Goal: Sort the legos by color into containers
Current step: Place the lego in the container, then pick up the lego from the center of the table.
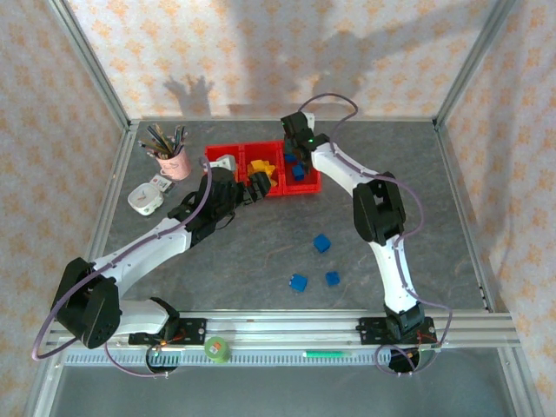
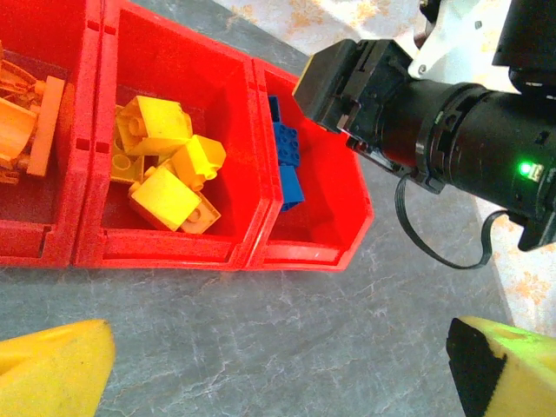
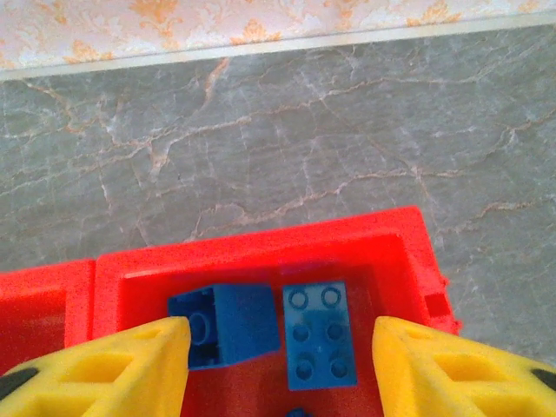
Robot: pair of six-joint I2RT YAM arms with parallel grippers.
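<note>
The left pincer hung wide open and empty before the containers. The right pincer stood parted over blue legos in the rightmost bin; it would do best to lift straight up, clear of the rim.

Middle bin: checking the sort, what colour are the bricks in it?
Yellow bricks lie in the middle bin; the left wrist view shows them best.

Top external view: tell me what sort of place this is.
Probably a robot test cell in a lab, not a home: an aluminium frame hung with patterned backdrop encloses the grey table, and the left arm and right arm are bolted to a rail at its near edge.
</note>
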